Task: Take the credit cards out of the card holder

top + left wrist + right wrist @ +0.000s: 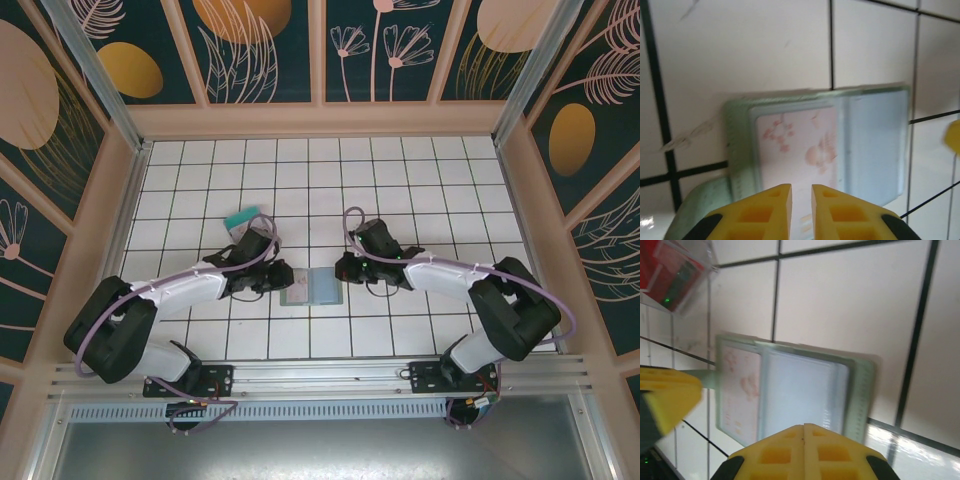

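From above, the card holder (313, 286) lay open and flat on the white tiled table (400, 180), near its front middle and right between my two arms. My left gripper (279, 283) sat at the holder's left edge and my right gripper (343, 272) at its right edge. From this height I could not tell how either pair of jaws stood. A clear plastic box with a teal part stood on the tiles beyond my left arm, well apart from the holder.

Through my left wrist camera, my left gripper (801, 187) hung over the near edge of the pale card (797, 145), a whitish card with faint pink marks lying in one half of the holder. My two yellow fingers (765, 210) were nearly together, with a narrow gap between them. The view was blurred, and I could not tell whether they pinched the card's edge or merely stood over it. The blue-grey inside of the card holder (875, 145) lay beside the card, with a grey-green border around both.

Through my right wrist camera, my right gripper (803, 426) was clenched, its yellow fingers pressed together with no gap. It stood above the near edge of the card holder (805, 390), and I could not tell whether it touched the soft material. The pale card (740, 390) lay in the far half. One yellow finger (670, 395) of my left gripper loomed blurred just beside that half
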`<state>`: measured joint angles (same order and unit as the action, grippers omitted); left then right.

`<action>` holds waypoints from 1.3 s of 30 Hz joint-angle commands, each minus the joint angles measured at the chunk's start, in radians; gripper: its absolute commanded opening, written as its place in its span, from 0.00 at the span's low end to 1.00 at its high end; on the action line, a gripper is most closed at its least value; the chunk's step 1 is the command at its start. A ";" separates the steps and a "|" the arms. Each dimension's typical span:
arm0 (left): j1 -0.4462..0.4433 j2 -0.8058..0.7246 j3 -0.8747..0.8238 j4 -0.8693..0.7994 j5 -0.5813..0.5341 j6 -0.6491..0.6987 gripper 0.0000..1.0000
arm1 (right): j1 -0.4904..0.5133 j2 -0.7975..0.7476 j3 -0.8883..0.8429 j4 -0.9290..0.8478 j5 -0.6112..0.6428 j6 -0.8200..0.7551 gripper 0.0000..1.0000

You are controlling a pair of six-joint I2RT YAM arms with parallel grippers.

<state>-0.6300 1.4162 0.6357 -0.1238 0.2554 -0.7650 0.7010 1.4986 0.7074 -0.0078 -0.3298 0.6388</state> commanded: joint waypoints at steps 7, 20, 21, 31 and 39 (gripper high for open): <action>0.003 0.038 -0.025 0.024 0.031 0.021 0.17 | 0.062 0.065 0.107 0.000 -0.041 0.019 0.03; 0.002 0.013 -0.030 -0.009 -0.016 0.014 0.18 | 0.100 0.157 0.153 0.013 -0.096 0.010 0.03; 0.001 0.018 -0.031 -0.010 -0.014 0.015 0.18 | 0.102 0.160 0.155 0.013 -0.098 0.010 0.03; 0.002 0.073 -0.037 0.008 0.017 0.013 0.16 | 0.111 0.202 0.174 0.011 -0.116 0.002 0.03; 0.002 0.102 -0.041 0.041 0.059 0.008 0.16 | 0.112 0.237 0.180 0.008 -0.142 -0.001 0.04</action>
<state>-0.6292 1.4937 0.6128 -0.0872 0.2882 -0.7609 0.8055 1.7134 0.8650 -0.0044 -0.4477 0.6418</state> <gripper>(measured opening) 0.155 0.051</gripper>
